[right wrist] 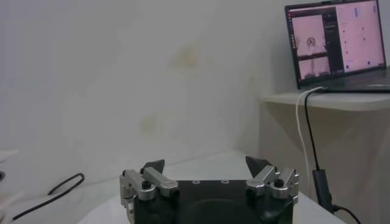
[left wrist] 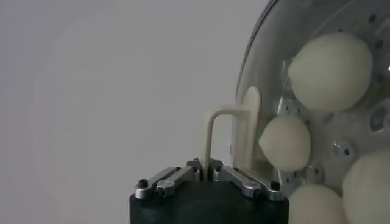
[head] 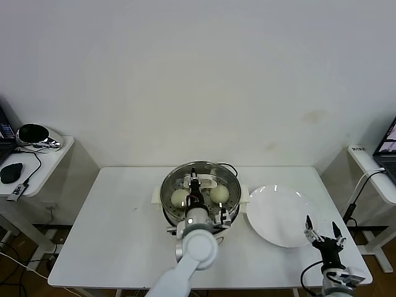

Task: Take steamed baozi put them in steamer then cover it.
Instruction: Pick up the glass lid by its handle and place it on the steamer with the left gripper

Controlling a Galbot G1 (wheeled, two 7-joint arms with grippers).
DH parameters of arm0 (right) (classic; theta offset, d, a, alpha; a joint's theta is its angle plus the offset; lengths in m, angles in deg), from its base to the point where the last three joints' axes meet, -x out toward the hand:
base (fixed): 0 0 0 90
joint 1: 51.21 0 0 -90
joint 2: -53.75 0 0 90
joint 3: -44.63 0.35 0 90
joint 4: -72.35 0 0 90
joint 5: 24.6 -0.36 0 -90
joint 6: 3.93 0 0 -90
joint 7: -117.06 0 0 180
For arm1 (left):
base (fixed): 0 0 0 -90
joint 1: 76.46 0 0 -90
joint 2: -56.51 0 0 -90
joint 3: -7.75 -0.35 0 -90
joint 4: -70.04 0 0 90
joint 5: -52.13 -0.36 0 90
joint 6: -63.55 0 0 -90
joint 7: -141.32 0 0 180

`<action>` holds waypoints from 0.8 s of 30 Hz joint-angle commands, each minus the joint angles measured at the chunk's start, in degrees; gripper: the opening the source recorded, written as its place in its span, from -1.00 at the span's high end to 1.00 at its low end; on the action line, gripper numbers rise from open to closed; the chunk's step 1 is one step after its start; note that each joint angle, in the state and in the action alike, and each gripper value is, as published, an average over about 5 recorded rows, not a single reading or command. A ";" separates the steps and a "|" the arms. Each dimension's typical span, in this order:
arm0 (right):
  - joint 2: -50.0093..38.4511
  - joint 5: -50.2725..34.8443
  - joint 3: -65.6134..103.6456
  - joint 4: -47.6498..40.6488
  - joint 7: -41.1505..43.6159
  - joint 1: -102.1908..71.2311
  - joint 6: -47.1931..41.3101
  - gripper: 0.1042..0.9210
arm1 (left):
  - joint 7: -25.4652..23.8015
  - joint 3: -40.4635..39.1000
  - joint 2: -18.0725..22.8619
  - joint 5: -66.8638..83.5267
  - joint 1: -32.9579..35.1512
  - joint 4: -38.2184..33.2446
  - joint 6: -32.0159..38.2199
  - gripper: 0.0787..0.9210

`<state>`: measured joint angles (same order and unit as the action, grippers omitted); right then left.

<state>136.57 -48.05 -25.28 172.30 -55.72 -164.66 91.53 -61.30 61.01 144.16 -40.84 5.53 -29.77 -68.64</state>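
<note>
My left gripper [left wrist: 206, 173] is shut on the cream-white handle [left wrist: 242, 125] of the clear glass cover [left wrist: 271, 73]. In the head view this gripper [head: 194, 185] holds the cover [head: 213, 170] over the shiny steamer [head: 166, 193] at the table's middle. I cannot tell whether the cover's rim rests on the steamer. Several cream-white baozi [left wrist: 329, 70] [left wrist: 285, 143] show through the glass on the perforated steamer bottom [left wrist: 342, 149]. Two baozi [head: 179, 198] [head: 219, 195] show in the head view. My right gripper [head: 322, 234] [right wrist: 206, 164] waits open and empty near the table's front right corner.
A flat white plate [head: 278, 216] lies bare to the right of the steamer. A side table [head: 43, 158] with a mouse and cables stands at the left. Another with a laptop [right wrist: 338, 42] and a cable stands at the right.
</note>
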 commanded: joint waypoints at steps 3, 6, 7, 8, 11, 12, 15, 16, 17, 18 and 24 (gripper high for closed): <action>0.02 0.04 0.08 0.14 0.02 0.02 0.07 -0.76 | 0.28 0.19 0.16 1.76 0.10 0.45 -1.37 0.84; 0.01 0.03 0.20 0.18 0.01 0.02 0.10 -0.76 | 0.71 0.25 0.15 2.33 0.15 0.78 -1.17 0.84; 0.00 0.02 0.24 0.20 0.01 0.00 0.10 -0.76 | 0.85 0.30 0.16 2.46 0.14 0.90 -1.08 0.84; 0.00 0.02 0.27 0.22 0.01 -0.03 0.11 -0.76 | 1.10 0.38 0.15 2.65 0.14 1.03 -0.97 0.84; 0.01 0.03 0.29 0.22 0.03 -0.11 0.16 -0.76 | 1.99 0.62 0.11 3.09 0.23 1.42 -0.62 0.84; 0.03 0.06 0.28 0.17 0.03 -0.12 0.19 -0.76 | 2.38 0.69 0.06 3.26 0.29 1.53 -0.50 0.84; 0.13 0.15 0.18 0.07 0.05 -0.08 0.24 -0.76 | 3.15 0.82 -0.16 3.60 0.64 1.54 -0.22 0.84; 0.17 0.18 0.14 0.08 0.06 -0.05 0.24 -0.76 | 3.30 0.82 -0.25 3.68 0.81 1.46 -0.14 0.84; 0.21 0.20 0.09 0.09 0.06 -0.02 0.22 -0.76 | 3.39 0.82 -0.34 3.77 0.97 1.37 -0.06 0.84; 0.25 0.23 0.04 0.09 0.07 0.02 0.21 -0.76 | 3.53 0.82 -0.42 3.93 1.14 1.29 0.01 0.84; 0.33 0.38 -0.09 -0.03 0.12 0.03 0.34 -0.76 | 4.67 0.82 -0.49 5.30 1.76 1.04 0.22 0.84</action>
<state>136.86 -47.72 -25.34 172.43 -55.61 -164.60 91.76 -57.89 61.82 143.59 -37.22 6.70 -28.77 -68.59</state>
